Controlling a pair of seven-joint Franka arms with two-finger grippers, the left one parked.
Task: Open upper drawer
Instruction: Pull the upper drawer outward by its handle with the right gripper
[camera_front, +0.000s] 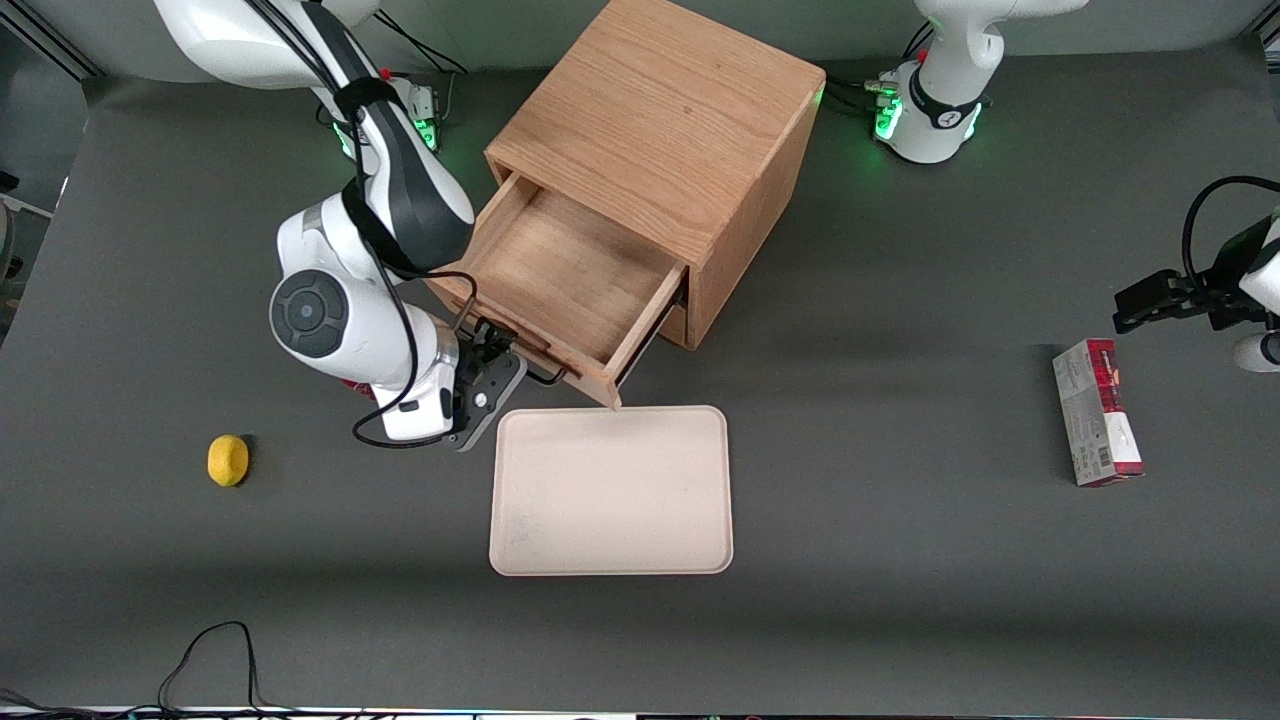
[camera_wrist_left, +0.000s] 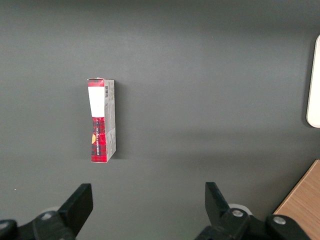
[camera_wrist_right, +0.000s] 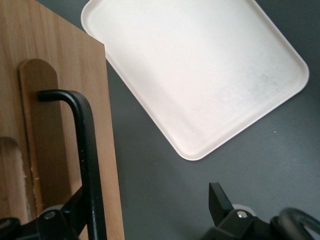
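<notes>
The light oak cabinet (camera_front: 680, 110) stands on the dark table. Its upper drawer (camera_front: 560, 270) is pulled out toward the front camera, and its empty wooden inside shows. The thin black bar handle (camera_front: 545, 376) runs along the drawer front. My gripper (camera_front: 497, 347) is at the handle, with the wrist just nearer the camera. In the right wrist view the gripper (camera_wrist_right: 147, 202) is open. One finger (camera_wrist_right: 74, 207) lies against the drawer front (camera_wrist_right: 55, 75) close to the handle bar (camera_wrist_right: 85, 150); the other finger (camera_wrist_right: 217, 197) stands apart over the table. The lower drawer is hidden under the open one.
A cream tray (camera_front: 610, 490) lies just in front of the open drawer, nearer the camera; it also shows in the right wrist view (camera_wrist_right: 200, 70). A yellow lemon (camera_front: 227, 460) lies toward the working arm's end. A red box (camera_front: 1097, 412) lies toward the parked arm's end.
</notes>
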